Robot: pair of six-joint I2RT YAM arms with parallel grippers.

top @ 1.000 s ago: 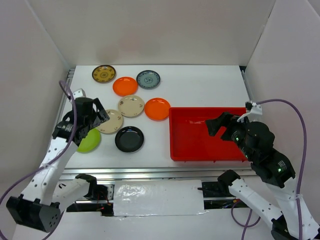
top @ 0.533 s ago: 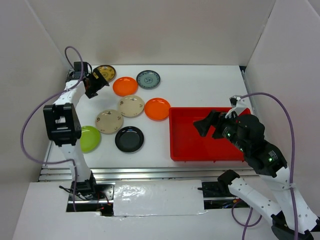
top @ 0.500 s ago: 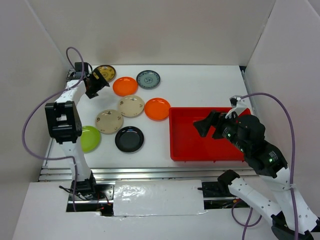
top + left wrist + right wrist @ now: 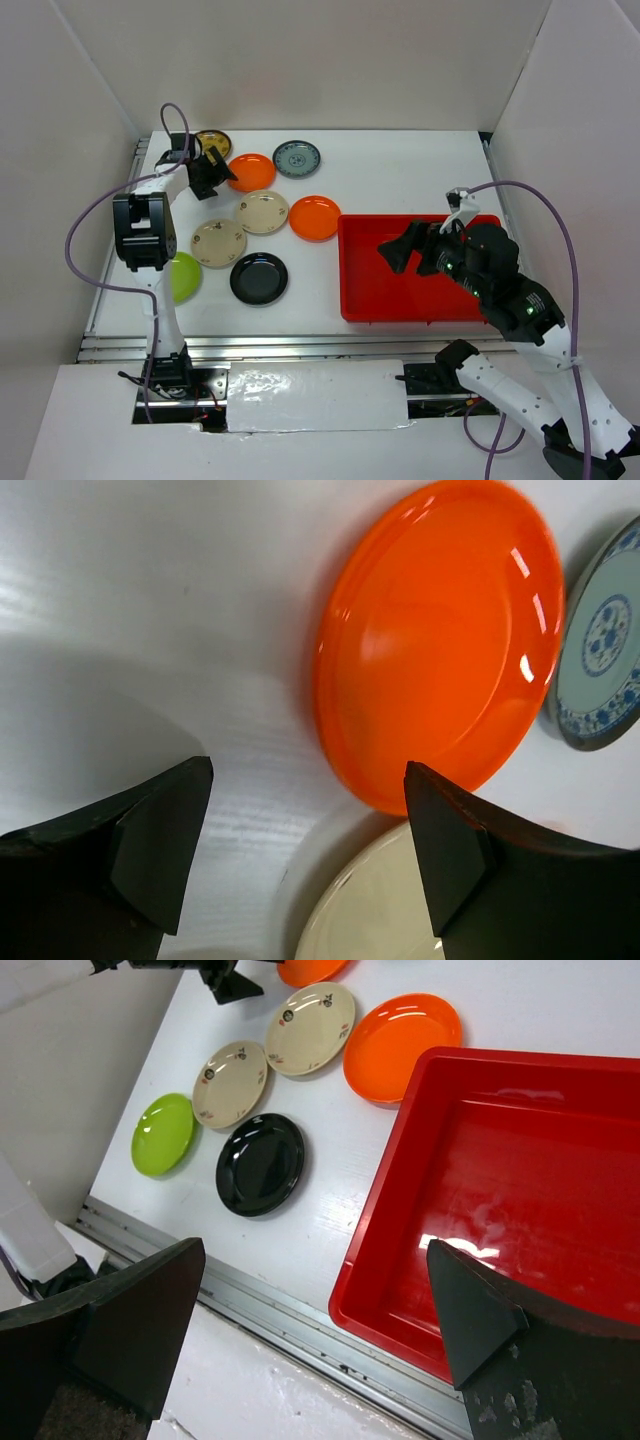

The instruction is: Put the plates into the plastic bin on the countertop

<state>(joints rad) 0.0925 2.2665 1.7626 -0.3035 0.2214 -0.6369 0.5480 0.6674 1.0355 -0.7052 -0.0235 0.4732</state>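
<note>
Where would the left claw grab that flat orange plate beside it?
Probably the rim: the far orange plate lies flat, so only its raised edge offers a hold. The open left gripper should come from the bare countertop side; grey-blue plate and beige plate crowd the others.

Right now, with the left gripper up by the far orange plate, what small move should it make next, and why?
Probably ease the left gripper forward and down onto the near rim of the far orange plate. Its jaws stand open and empty, the plate lies just ahead of them, and the red bin holds no plates yet.
</note>
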